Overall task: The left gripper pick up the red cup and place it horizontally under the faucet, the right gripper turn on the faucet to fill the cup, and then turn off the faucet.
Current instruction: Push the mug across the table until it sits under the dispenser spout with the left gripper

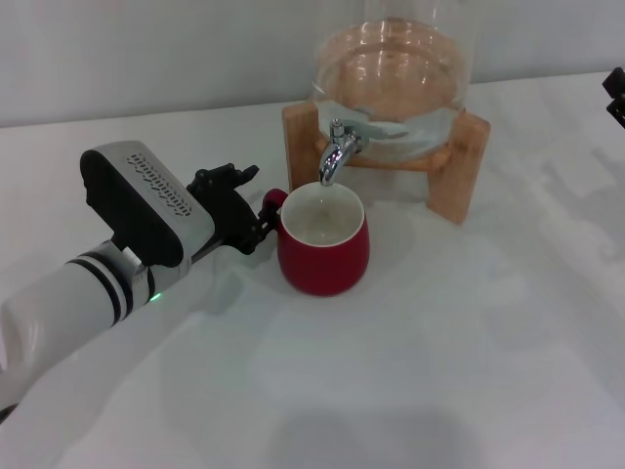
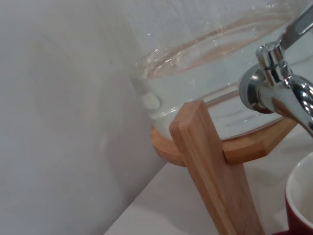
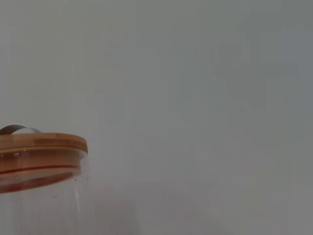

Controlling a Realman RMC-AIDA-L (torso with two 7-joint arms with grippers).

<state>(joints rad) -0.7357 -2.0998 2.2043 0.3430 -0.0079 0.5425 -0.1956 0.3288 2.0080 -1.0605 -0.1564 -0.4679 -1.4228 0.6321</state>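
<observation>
Its handle against the open left claw, the cup (image 1: 323, 242) stood upright on the tabletop (image 1: 410, 371) directly under the faucet (image 1: 339, 147), ready for filling; the right claw (image 1: 615, 96) sat at the far edge, fingers unreadable.

The red cup (image 1: 323, 244) stands upright under the faucet (image 1: 340, 147), its handle against the open left claw (image 1: 262, 217).

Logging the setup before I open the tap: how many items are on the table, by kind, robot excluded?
Red cup: 1
Glass water dispenser with chrome faucet: 1
Wooden stand: 1
Total: 3
</observation>
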